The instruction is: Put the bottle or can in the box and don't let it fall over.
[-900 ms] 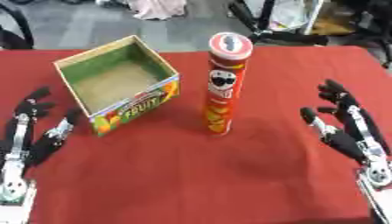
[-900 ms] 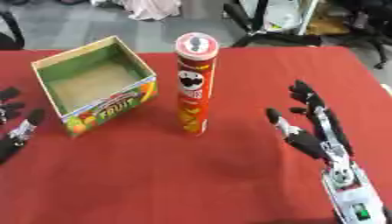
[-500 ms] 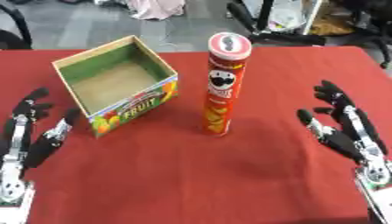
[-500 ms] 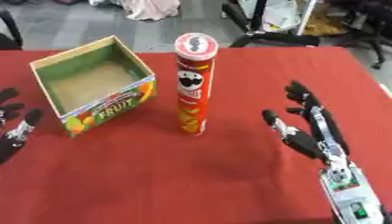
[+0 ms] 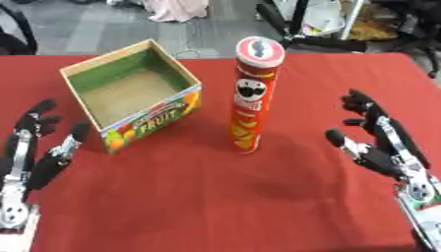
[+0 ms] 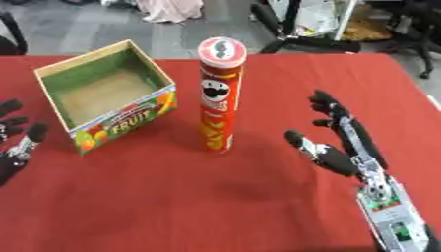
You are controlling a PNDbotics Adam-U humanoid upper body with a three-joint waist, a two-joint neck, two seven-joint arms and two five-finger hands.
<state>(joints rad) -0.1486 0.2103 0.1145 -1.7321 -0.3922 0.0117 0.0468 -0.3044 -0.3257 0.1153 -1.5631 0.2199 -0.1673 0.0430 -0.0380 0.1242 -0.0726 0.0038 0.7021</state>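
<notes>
A tall red crisp can point(image 5: 252, 96) with a pale lid is standing upright near the middle of a desk point(image 5: 215, 206) covered in red cloth. Just to its left an open cardboard box point(image 5: 129, 93), green inside with fruit printing on its front wall, is sitting askew, one corner pointing toward the viewer. The can and box are near each other but not touching.

The robot's right hand point(image 5: 379, 145) is moving slowly above the desk to the right of the can, apart from it, fingers point(image 5: 360, 101) spread and straight, holding nothing. The left hand point(image 5: 34, 150) is held above the left edge of the desk, beside the box's near corner, fingers relaxed and open, also holding nothing.

Nothing is gripping the can yet, so the task looks to be at its start. The risk lies in the can's shape: it is tall and narrow, and a sideways brush from an arriving hand could tip it. A grasp taken too high or too low might let it swing. Lowering it into the box off-centre could catch its base on the rim, and a tilted release could leave it leaning or falling against a wall.
</notes>
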